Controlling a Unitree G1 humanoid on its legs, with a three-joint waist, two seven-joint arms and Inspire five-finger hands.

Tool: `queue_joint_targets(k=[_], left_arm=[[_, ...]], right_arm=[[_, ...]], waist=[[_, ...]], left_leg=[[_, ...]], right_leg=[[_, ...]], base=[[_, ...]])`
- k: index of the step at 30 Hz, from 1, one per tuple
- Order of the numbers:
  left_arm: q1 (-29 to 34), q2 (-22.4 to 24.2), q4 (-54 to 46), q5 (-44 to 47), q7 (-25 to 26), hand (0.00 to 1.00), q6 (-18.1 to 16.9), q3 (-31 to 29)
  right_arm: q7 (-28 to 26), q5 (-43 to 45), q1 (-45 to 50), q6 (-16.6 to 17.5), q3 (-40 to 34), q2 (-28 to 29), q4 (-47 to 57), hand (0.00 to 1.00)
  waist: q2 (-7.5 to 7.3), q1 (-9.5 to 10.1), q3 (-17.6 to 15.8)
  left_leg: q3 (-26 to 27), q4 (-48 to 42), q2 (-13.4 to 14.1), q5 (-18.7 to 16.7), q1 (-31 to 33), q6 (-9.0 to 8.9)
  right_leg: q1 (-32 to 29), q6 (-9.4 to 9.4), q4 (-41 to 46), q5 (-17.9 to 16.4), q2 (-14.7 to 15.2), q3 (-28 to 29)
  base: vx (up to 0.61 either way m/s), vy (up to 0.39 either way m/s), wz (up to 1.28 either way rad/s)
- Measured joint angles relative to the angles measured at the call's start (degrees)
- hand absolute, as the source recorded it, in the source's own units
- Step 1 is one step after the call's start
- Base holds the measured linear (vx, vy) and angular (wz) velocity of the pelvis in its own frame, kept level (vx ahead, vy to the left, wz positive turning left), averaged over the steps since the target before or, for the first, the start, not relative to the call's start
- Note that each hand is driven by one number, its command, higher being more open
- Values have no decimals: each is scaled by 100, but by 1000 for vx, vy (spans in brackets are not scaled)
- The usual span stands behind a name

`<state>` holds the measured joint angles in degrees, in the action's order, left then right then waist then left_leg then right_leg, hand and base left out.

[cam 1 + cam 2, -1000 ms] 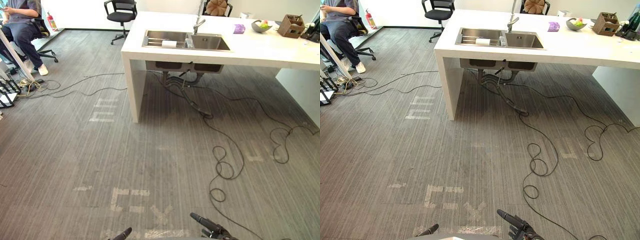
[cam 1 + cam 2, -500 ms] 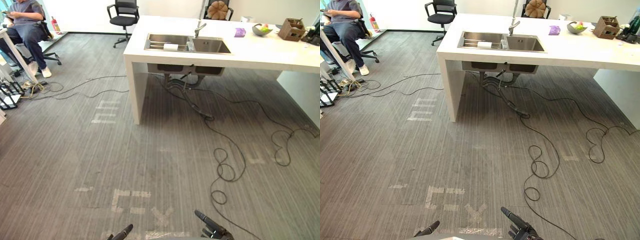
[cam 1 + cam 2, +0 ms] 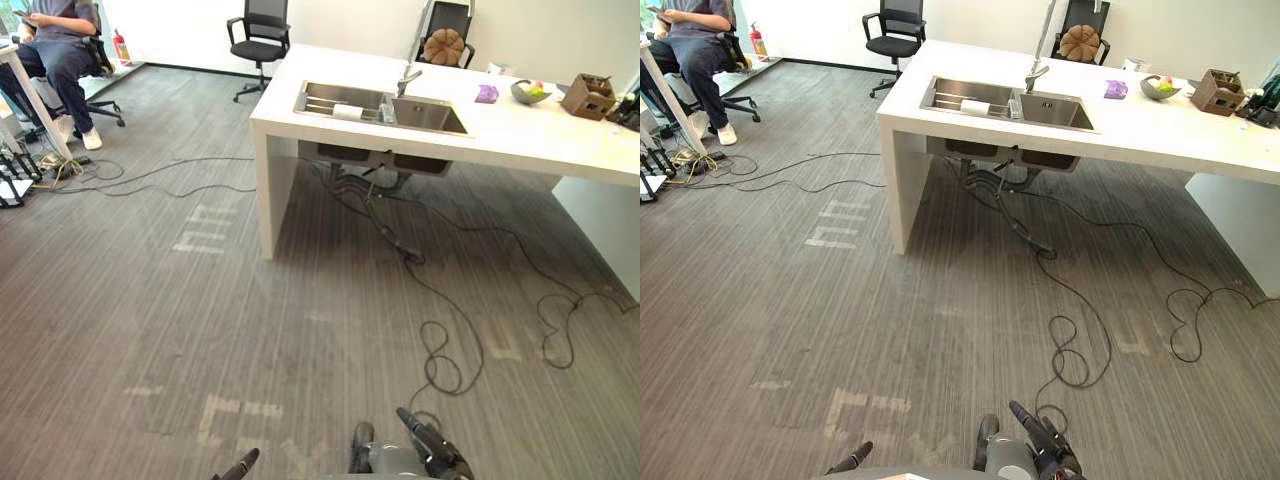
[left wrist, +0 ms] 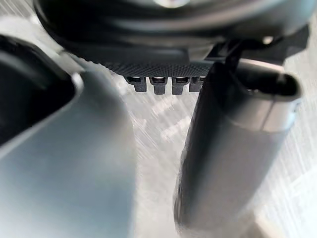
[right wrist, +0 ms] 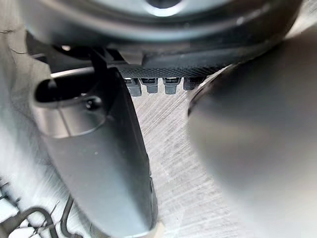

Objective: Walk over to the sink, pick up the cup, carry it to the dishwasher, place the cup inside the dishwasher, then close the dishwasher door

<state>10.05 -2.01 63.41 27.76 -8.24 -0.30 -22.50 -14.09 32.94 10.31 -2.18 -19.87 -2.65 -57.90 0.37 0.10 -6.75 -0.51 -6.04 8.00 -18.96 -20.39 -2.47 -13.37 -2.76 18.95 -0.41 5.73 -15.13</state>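
Change: the whole picture has shifted within the last second. The counter (image 3: 520,140) now sits lower in the frame, and more of the wall and chair backs beyond it has come into view. That is the camera moving; nothing on the counter has moved. More of the right hand (image 3: 430,450) and its arm now shows at the bottom edge.

Meaning: the walk to the sink (image 3: 430,116) looks under way, step one of the task. A wide stretch of carpet still lies between robot and counter. Pick-up, carry, loading and door are all still to do.

Hands: the left hand (image 3: 240,466) is at the bottom edge, left of centre. Both hands are relaxed, with fingers (image 4: 162,84) straight and nothing in them.

Cup: not in either hand. Two candidates are in the sink at upper centre. One is a small white thing (image 3: 347,112) on the rack in the left basin. The other is a clear thing (image 3: 387,113) at the divider. Both are too small to tell which is the cup.

Count:
- 1 sink, 2 basins, 1 faucet (image 3: 405,78)
- 1 purple thing (image 3: 487,93), 1 bowl (image 3: 528,93) and 1 wooden box (image 3: 588,97), all at the counter's upper right
- 2 free office chairs: a black one (image 3: 262,25), and one holding a round brown cushion (image 3: 445,47)
- 1 seated person (image 3: 60,50) at upper left, on a third chair
- 1 red fire extinguisher (image 3: 121,47) just beside that person
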Motion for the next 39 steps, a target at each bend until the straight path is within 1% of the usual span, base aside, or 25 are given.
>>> queue_joint_targets(k=[2,6,8,9,10,12,13,14,15,16,17,18,20,22,25,27,29,30,31,32,34,36,37,38,39], left_arm=[[-48,92,-12,-85,62,100,-52,-199],[-37,282,-43,-95,177,100,-155,-464],[-106,385,-59,-94,188,100,-263,-751],[-123,405,-75,-95,191,100,-309,-768],[-156,423,-147,-129,191,100,-396,-839],[-152,506,-302,-548,196,100,-637,-814],[-183,544,-377,-703,203,100,-797,-737],[-218,516,-522,-985,257,100,-1049,-533],[-228,394,-721,-1333,379,100,-1394,-199],[-225,372,-765,-1409,419,100,-1469,-117],[-152,350,-1003,-1790,620,100,-1754,196],[-35,362,-1217,-2148,923,100,-1930,476],[-90,292,-1703,-2720,1686,100,-2077,880],[-134,280,-2243,-3280,2405,100,-2200,1213],[-123,251,-3441,-3858,3261,100,-2208,1560],[-128,166,-4448,-3856,3544,100,-2246,1622],[-268,-58,-5195,-3859,3596,100,-2302,1619],[-326,-147,-5454,-3917,3705,100,-2340,1573],[-340,-161,-5723,-4038,3794,100,-2361,1504],[-363,-190,-5877,-4170,3827,100,-2370,1508],[-402,-196,-5973,-4413,3899,100,-2400,1593],[-649,-306,-6073,-4592,3968,100,-2400,1842],[-741,-325,-6074,-4592,3951,100,-2398,1900],[-907,-381,-6085,-4591,3897,100,-2384,2000],[-990,-424,-6124,-4591,3776,100,-2362,2043]], right_arm=[[11,-33,-11,-56,-23,-22,-7,100],[20,-70,-59,-162,-79,-122,-200,100],[32,-110,-87,-151,19,-157,-238,100],[34,-111,-89,-115,54,-162,-238,100],[57,-133,-87,-49,92,-159,-247,100],[93,-137,-98,0,250,-174,-260,100],[93,-135,-148,-4,269,-189,-262,100],[93,-122,-307,-13,277,-166,-287,100],[92,-47,-511,-42,271,-60,-245,100],[88,-34,-534,-41,268,-49,-220,100],[47,79,-561,-24,280,-62,-93,100],[34,116,-568,13,361,-14,-93,100],[-71,87,-521,45,645,101,88,100],[-89,16,-523,110,712,205,160,100],[21,-144,-562,119,898,206,91,100],[46,-207,-482,120,893,215,86,100],[47,-438,-299,86,891,175,54,100],[40,-548,-279,86,894,124,29,100],[73,-598,-277,119,854,39,122,100],[62,-593,-270,122,748,10,260,100],[42,-595,-276,127,766,-25,399,100],[-30,-594,-393,171,728,7,555,100],[-43,-599,-444,169,695,20,559,100],[-41,-612,-514,145,682,71,543,100],[-4,-623,-502,104,694,144,543,100]], waist=[[35,7,-13],[201,35,158],[221,47,191],[219,46,187],[240,59,175],[190,115,140],[188,175,124],[153,246,72],[-2,265,-44],[-31,264,-61],[1,282,-50],[76,352,-22],[-127,345,-24],[-164,378,-74],[-183,291,-62],[-230,247,37],[-264,187,174],[-315,184,136],[-279,157,80],[-284,82,86],[-249,-7,113],[-211,-143,118],[-176,-179,96],[-124,-235,62],[-132,-267,64]], left_leg=[[139,-214,103,245,-26,58],[5,-1560,395,801,432,-91],[-177,-3547,511,1748,1292,-654],[-129,-4146,581,1661,1580,-590],[3,-5108,635,1319,2061,-514],[220,-5616,516,758,2680,-456],[376,-5539,460,491,3010,-390],[671,-5046,393,188,3411,-127],[1092,-3764,212,158,3676,23],[1159,-3428,166,209,3707,18],[1207,-1769,43,960,3739,75],[1308,-1394,-78,1829,3550,292],[1458,-1535,-264,1571,3568,338],[1469,-1832,-395,1293,3636,418],[1426,-1834,-590,1142,3271,596],[1333,-1562,-678,1140,2934,598],[1279,-975,-800,1056,2420,552],[1331,-743,-880,1013,2127,579],[1421,-473,-956,915,1693,595],[1427,-368,-1007,837,1333,568],[1455,-222,-968,758,988,508],[1388,-46,-780,702,814,354],[1358,-57,-673,662,802,279],[1310,-112,-468,551,756,94],[1242,-119,-340,436,598,-87]], right_leg=[[-48,307,461,-369,-30,-59],[424,442,108,-711,-428,-118],[966,557,-333,-806,-626,-50],[1139,569,-485,-813,-680,-32],[1565,577,-772,-818,-754,10],[2155,570,-1194,-814,-753,124],[2324,567,-1289,-812,-731,223],[2486,562,-1370,-816,-631,331],[2673,402,-1387,-912,-343,422],[2707,305,-1384,-974,-280,437],[2802,20,-1391,-1212,-137,547],[2970,-69,-1396,-1389,-21,726],[2969,23,-1352,-1397,43,1096],[3030,60,-1362,-1319,153,1202],[3099,-129,-871,-1044,298,1466],[2993,-227,-265,-770,298,1466],[2520,-616,931,-411,367,1500],[2160,-971,1801,-56,471,1490],[1705,-882,2960,464,762,1268],[1233,-397,4075,160,1101,820],[737,80,4542,-374,1178,500],[-110,46,3644,-1102,942,56],[-199,48,3073,-1158,795,-71],[-237,70,1722,-1098,441,-255],[-87,261,107,-500,99,-236]], base=[[482,-266,20],[552,-279,-8],[540,-155,-19],[611,-139,-14],[489,-98,-10],[455,-46,-20],[417,67,-49],[475,176,-69],[392,163,-60],[370,184,-51],[420,262,-49],[505,311,-39],[471,218,0],[379,144,18],[339,135,22],[366,115,23],[352,101,2],[286,89,-37],[324,90,-32],[283,65,-23],[244,34,-1],[425,-51,15],[477,-143,21],[353,-143,18],[490,-214,15]])
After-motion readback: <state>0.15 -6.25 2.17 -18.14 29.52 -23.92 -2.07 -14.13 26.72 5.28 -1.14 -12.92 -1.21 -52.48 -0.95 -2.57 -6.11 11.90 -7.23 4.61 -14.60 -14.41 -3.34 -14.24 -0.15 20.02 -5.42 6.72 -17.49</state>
